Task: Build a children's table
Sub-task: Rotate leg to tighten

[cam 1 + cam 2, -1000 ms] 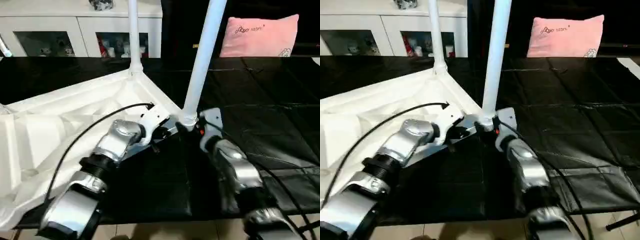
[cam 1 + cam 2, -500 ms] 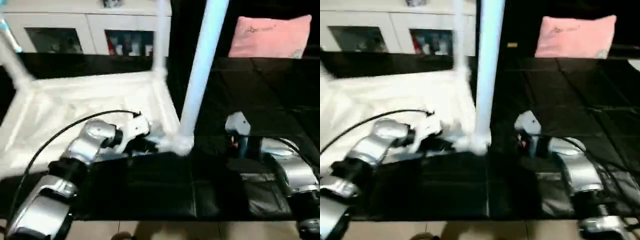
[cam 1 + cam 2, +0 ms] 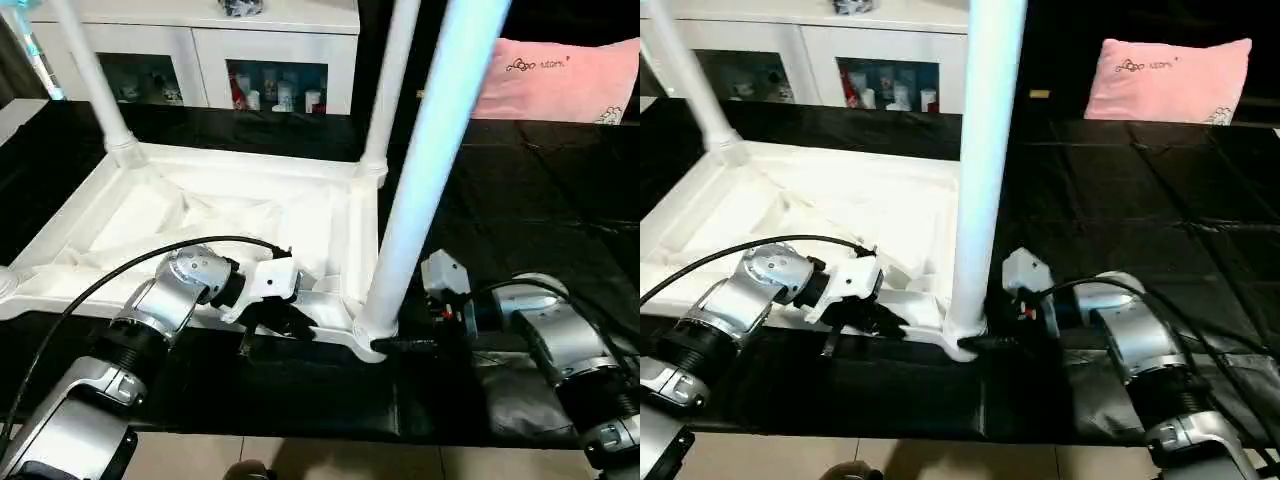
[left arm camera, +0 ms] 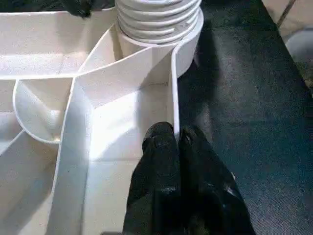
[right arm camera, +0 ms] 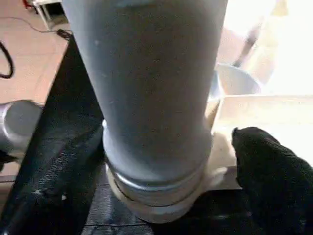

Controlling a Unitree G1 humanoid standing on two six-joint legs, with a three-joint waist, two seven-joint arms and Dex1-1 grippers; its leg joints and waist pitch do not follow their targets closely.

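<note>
at the near corner socket (image 3: pixel 368 335) a leg (image 3: pixel 425 180) stands; left gripper (image 4: pixel 176 139) pinches tabletop rim (image 4: pixel 174 105), right gripper (image 3: pixel 992 343) gapes.

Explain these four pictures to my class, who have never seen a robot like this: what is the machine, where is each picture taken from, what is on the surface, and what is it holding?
This is a humanoid robot with two silver arms, building a children's table. The two wide pictures come from cameras on its head, looking down over its arms. The two close-ups come from cameras on its wrists. On a black-covered surface lies the white tabletop, upside down, ribbed side up. Three white legs stand in corner sockets; the nearest leg rises in front of the robot. The left end effector is shut, its black fingers pinching the tabletop's edge wall near that leg. The right end effector is open beside the leg's base, holding nothing. Behind are a white cabinet and a pink pillow.
</note>
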